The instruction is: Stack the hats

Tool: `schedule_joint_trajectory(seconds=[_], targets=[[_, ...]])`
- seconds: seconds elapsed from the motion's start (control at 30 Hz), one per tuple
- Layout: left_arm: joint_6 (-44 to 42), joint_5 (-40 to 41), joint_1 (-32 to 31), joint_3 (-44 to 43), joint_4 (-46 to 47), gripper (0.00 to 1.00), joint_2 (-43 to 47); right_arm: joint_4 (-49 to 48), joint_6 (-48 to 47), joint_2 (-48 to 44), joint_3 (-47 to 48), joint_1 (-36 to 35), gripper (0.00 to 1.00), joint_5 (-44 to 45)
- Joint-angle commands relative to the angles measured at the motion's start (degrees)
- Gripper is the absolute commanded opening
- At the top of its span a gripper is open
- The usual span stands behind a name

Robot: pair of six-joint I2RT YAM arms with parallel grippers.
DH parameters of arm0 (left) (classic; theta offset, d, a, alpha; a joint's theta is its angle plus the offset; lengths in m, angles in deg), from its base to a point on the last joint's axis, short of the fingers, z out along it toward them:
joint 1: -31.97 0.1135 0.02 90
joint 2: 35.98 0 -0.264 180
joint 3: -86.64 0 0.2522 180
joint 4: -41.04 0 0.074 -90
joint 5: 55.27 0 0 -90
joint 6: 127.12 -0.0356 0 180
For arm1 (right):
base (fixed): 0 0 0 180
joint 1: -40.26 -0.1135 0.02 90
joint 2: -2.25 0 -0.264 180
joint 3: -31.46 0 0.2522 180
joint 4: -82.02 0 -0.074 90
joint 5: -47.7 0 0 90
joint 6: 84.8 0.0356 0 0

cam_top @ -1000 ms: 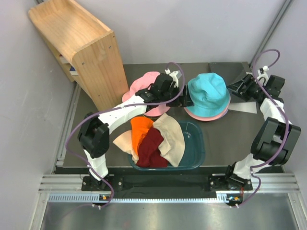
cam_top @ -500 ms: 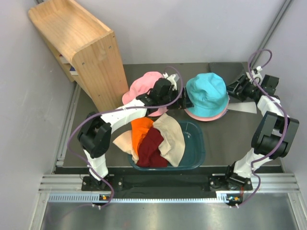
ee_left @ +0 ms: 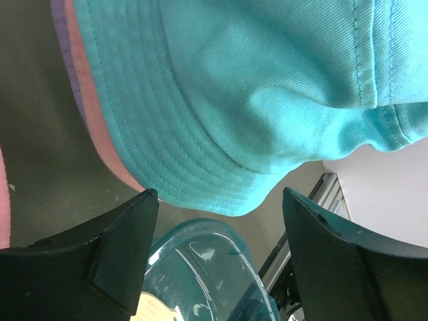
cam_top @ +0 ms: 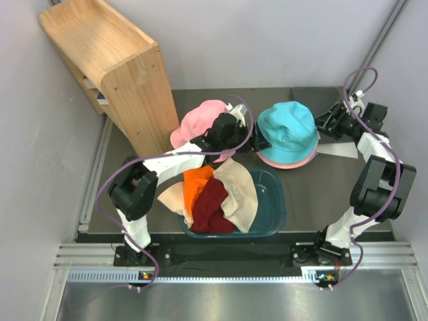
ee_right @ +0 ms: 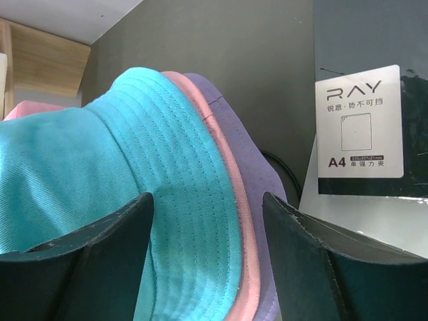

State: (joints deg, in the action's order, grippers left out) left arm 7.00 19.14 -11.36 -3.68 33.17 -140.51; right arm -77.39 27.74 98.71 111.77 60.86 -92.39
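Observation:
A teal hat (cam_top: 287, 130) tops a stack at the table's back, with a peach brim (ee_right: 227, 200) and a lavender brim (ee_right: 251, 174) under it. A pink hat (cam_top: 197, 120) lies to its left, partly behind my left arm. Orange (cam_top: 197, 180), maroon (cam_top: 210, 204) and beige (cam_top: 242, 187) hats lie in a heap in the dark teal tub (cam_top: 275, 214). My left gripper (cam_top: 257, 142) is open and empty at the stack's left brim (ee_left: 200, 180). My right gripper (cam_top: 324, 127) is open and empty at the stack's right brim.
A wooden shelf unit (cam_top: 114, 67) stands at the back left. A flat A4 paper pack (ee_right: 361, 120) lies on the table right of the stack. The tub's rim (ee_left: 200, 231) shows just below my left fingers.
My right gripper has moved a little left and back toward the stack's brim. My left wrist has shifted slightly, and the teal hat has edged left.

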Motion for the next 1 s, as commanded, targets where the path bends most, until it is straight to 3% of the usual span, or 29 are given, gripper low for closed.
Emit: schedule_joint_trajectory(seconds=[0.0,0.2,0.4,0.63,0.73,0.77,0.97], targets=[[1.06,-0.49,-0.44,0.62,6.42,0.78,-0.14,-0.42,-1.54,-2.25,0.69,-1.09,0.67,-0.45],[2.02,-1.54,-0.53,0.26,5.80,0.75,-2.17,0.55,-1.54,-2.86,1.83,-1.09,0.68,-0.10],[2.55,-2.07,-0.61,-0.70,4.48,0.78,-3.22,0.99,-1.01,-3.65,3.42,-1.35,0.79,-0.19],[2.55,-0.14,-0.61,-0.61,5.80,0.77,-3.84,1.25,-0.92,-4.62,2.98,-1.62,0.79,0.25],[2.64,1.27,-0.53,0.00,6.24,0.67,-3.66,1.26,-0.84,-4.71,2.80,-1.70,0.79,0.25],[2.73,1.53,-0.53,0.35,6.33,0.58,-3.75,1.26,-0.84,-4.88,2.72,-1.79,0.79,0.34],[4.40,3.64,-0.53,1.14,6.68,0.42,-4.10,0.46,-0.40,-5.41,1.40,-1.79,0.79,0.08]])
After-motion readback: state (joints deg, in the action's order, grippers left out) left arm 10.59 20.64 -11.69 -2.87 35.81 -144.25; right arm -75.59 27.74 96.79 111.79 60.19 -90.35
